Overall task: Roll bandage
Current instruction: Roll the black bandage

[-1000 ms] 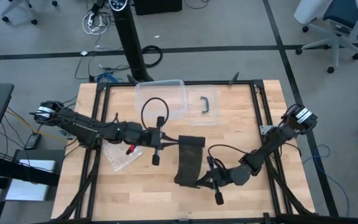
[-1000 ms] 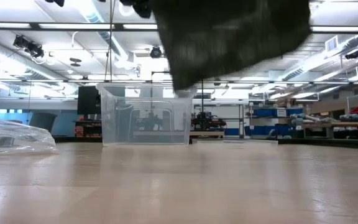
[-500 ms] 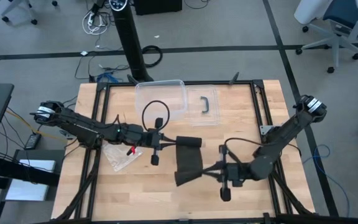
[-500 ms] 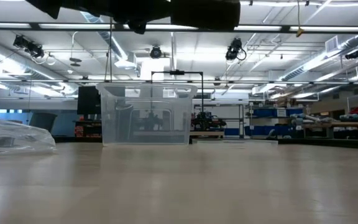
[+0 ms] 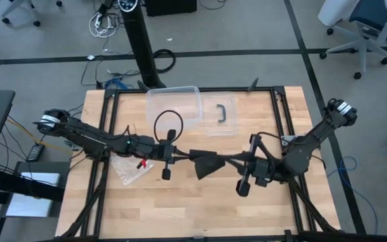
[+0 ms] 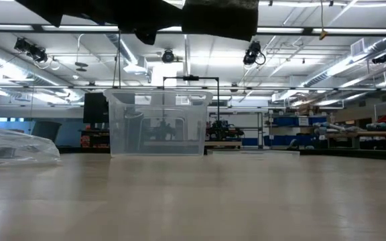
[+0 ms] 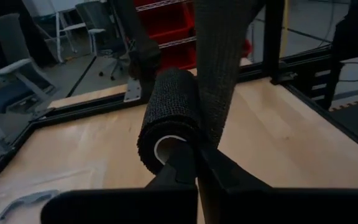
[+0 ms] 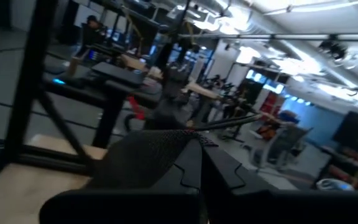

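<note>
The black bandage (image 5: 210,163) hangs in the air between my two grippers over the middle of the table. Its rolled part (image 7: 169,115), with a white core (image 7: 165,147), is at my left gripper (image 5: 175,156), which is shut on it. The loose strip (image 7: 219,56) runs from the roll toward the table's right to my right gripper (image 5: 246,161), which is shut on the strip's end (image 8: 145,158). In the low view only the bandage's underside (image 6: 220,17) shows, at the top edge. My left gripper (image 7: 194,163) holds the roll at its open end, beside the white core (image 7: 173,149). Its fingers come level from the table's left. Whether one finger reaches into the core I cannot tell. The roll is lifted clear of the table. My right gripper (image 8: 194,165) pinches the strip's free end (image 8: 166,149) between its two fingers, coming level from the table's right. The strip narrows and twists toward the fingers (image 5: 237,160) and is clear of the table.
A clear plastic box (image 5: 173,107) stands at the table's far middle, and its lid with a black handle (image 5: 222,114) lies to its right. A crinkly clear bag (image 5: 132,168) lies below my left arm. Black frame rails run along the table's edges.
My right gripper has gone up and toward the far and right edges, keeping its hold on the strip's end. The strip, which hung in the air toward the near edge, is now lifted higher and drawn out between the two grippers.
</note>
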Tool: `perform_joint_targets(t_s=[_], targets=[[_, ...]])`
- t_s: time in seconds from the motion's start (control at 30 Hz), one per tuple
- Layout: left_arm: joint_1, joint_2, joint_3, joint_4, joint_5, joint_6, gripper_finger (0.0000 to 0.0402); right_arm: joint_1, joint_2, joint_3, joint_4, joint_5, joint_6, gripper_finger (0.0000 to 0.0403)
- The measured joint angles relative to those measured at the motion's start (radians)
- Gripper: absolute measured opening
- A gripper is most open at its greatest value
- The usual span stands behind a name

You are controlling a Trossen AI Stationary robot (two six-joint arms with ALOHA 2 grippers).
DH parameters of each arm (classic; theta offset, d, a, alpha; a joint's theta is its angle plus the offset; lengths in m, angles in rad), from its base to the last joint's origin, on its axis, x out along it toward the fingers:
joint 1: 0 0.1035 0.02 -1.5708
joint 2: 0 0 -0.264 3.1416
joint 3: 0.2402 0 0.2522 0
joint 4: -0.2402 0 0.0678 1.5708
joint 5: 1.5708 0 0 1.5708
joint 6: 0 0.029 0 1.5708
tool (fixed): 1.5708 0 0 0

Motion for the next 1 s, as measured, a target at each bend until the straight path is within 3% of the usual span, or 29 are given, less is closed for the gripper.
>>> perform_joint_targets(t_s=[0.47, 0.83, 1.0], targets=[[-0.079, 0.092, 0.014, 0.082, 0.060, -0.032, 0.0000, -0.202, -0.044, 0.003, -0.092, 0.039, -0.007, 0.0000], [-0.166, 0.097, 0.057, 0.092, 0.054, -0.025, 0.0000, -0.359, -0.044, 0.003, -0.394, 0.025, 0.277, 0.0000], [-0.190, 0.097, 0.072, 0.088, 0.051, -0.016, 0.0000, -0.426, -0.044, 0.004, -0.589, -0.061, 0.489, 0.0011]])
